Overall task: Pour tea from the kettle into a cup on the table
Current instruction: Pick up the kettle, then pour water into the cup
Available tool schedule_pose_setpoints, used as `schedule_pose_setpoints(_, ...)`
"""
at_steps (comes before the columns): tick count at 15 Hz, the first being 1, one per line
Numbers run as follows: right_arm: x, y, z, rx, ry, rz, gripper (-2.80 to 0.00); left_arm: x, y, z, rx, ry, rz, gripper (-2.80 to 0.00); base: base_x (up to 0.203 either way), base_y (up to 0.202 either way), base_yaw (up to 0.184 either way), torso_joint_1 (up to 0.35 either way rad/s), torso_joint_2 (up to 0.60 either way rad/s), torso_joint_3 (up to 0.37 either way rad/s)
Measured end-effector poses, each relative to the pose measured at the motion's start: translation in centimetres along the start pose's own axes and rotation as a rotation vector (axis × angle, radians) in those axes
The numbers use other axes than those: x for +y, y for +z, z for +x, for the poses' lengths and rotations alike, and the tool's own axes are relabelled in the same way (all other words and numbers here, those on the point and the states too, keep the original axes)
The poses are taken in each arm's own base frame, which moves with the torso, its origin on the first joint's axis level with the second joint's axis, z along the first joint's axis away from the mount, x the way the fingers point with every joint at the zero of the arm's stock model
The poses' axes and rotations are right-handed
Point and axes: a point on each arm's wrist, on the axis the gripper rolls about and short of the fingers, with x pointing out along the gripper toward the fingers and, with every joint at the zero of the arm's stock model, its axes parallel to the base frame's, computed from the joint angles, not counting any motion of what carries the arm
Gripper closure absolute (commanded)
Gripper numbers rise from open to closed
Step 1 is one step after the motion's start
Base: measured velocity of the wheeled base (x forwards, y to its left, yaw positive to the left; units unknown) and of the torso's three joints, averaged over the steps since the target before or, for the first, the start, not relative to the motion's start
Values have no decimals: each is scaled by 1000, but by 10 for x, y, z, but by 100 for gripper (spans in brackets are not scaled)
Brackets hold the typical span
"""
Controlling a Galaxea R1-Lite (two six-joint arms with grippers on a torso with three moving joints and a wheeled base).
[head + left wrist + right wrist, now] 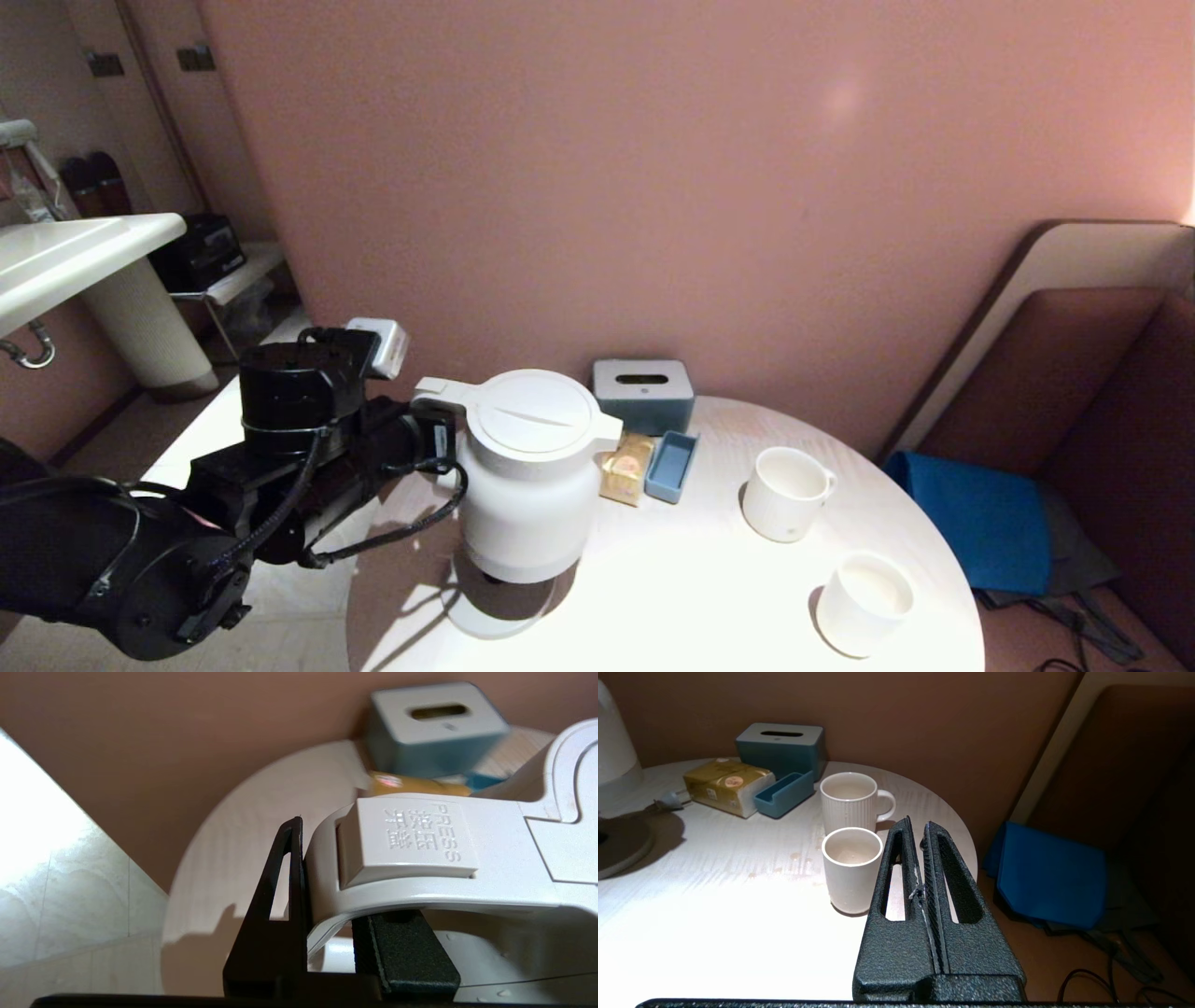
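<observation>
The black textured left gripper [327, 933] clamps the loop handle of the big smooth white plastic kettle [532, 476], lifted off its round base [499, 611] near the pale wood-grained round table's [709, 597] left edge. The small tapered white cup [864, 605] sits by the right edge. The right gripper [920, 833] is closed, empty.

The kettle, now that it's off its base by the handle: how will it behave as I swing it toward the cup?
The kettle is big and probably top-heavy when full, so it may sag spout-down. The left gripper pinches only the smooth handle, so it might twist. The table already shows droplets, so it likely dribbles.
</observation>
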Motion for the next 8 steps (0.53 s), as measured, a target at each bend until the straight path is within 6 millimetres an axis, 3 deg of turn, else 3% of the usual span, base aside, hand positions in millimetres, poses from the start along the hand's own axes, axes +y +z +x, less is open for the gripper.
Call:
schedule_pose_setpoints(5, 0, 0, 0, 0, 0, 0, 0, -64, 49, -17, 21, -40, 57, 0, 0, 0, 0, 0, 0, 0)
schedule_pose_setpoints(8, 0, 0, 0, 0, 0, 0, 0, -102, 64, -13, -29, 8, 64, 0, 0, 0, 0, 0, 0, 0)
